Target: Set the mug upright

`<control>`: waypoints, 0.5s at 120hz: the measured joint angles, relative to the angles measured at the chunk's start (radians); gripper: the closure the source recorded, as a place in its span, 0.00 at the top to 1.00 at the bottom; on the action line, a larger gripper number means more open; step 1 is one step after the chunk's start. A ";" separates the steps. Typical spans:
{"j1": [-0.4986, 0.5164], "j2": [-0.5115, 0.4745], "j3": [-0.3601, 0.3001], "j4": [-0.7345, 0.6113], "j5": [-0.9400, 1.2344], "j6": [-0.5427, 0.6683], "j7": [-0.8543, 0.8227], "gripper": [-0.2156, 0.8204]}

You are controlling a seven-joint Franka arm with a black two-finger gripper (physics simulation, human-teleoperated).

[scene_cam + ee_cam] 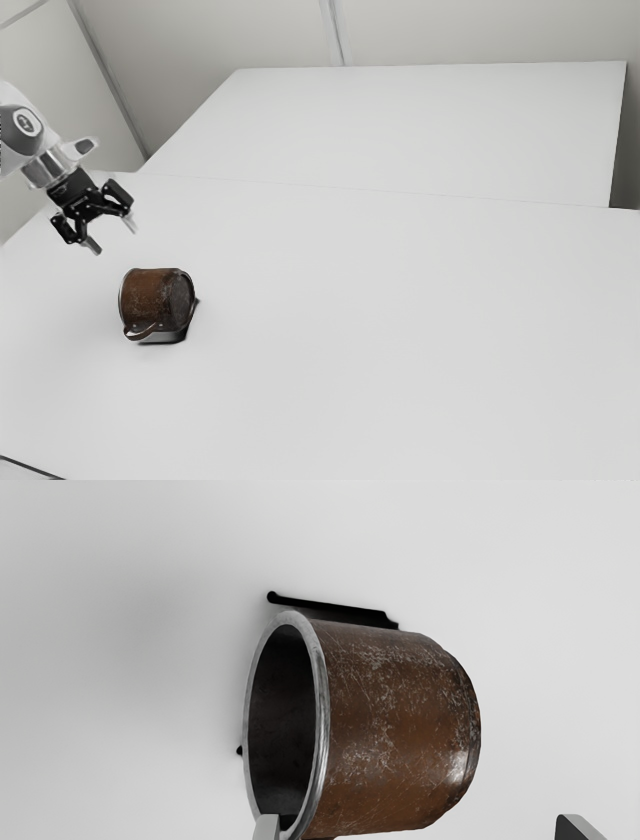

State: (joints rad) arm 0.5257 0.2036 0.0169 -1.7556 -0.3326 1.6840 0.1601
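A rusty brown metal mug [155, 298] lies on its side on the white table, its handle low on the side toward the exterior view's bottom edge. My gripper [114, 238] hangs above the table, apart from the mug, toward the exterior view's upper left. It is open, with nothing held. In the wrist view the mug [395, 720] shows its dark hollow inside and grey rim. The fingertips of my gripper [417, 827] stand wide apart there, one overlapping the mug's rim in the picture and the other beyond its base. Most of the handle is hidden in that view.
The white table [400, 350] extends widely around the mug. Behind it, in the exterior view, stands a large white panel or surface [420, 130], with pale walls beyond. A dark thin line crosses the exterior view's lower left corner.
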 joint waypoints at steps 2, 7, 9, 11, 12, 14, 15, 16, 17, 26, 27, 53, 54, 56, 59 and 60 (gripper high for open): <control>0.002 0.011 0.005 0.001 -0.009 0.004 0.010 0.79; 0.009 0.033 0.024 0.001 -0.030 0.011 0.036 0.79; 0.011 0.040 0.030 0.001 -0.038 0.014 0.046 0.79; 0.013 0.047 0.034 0.001 -0.045 0.017 0.056 0.79; 0.014 0.051 0.036 0.001 -0.048 0.018 0.061 0.79; 0.014 0.057 0.039 0.001 -0.053 0.020 0.071 0.79; 0.014 0.061 0.040 0.002 -0.056 0.022 0.076 0.79; 0.014 0.063 0.041 0.002 -0.059 0.023 0.081 0.79; 0.014 0.066 0.043 0.002 -0.062 0.024 0.085 0.79; 0.012 0.088 0.064 0.002 -0.101 0.040 0.132 0.79; 0.012 0.090 0.065 0.002 -0.105 0.041 0.136 0.79; 0.012 0.116 0.089 -0.004 -0.205 0.068 0.258 0.79; 0.012 0.118 0.089 -0.004 -0.208 0.068 0.262 0.79; 0.013 0.121 0.089 -0.004 -0.215 0.069 0.270 0.79; 0.013 0.124 0.090 -0.008 -0.227 0.071 0.282 0.79; 0.013 0.125 0.090 -0.009 -0.231 0.071 0.285 0.79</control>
State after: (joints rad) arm 0.5385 0.3285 0.1067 -1.7649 -0.5641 1.7551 0.4453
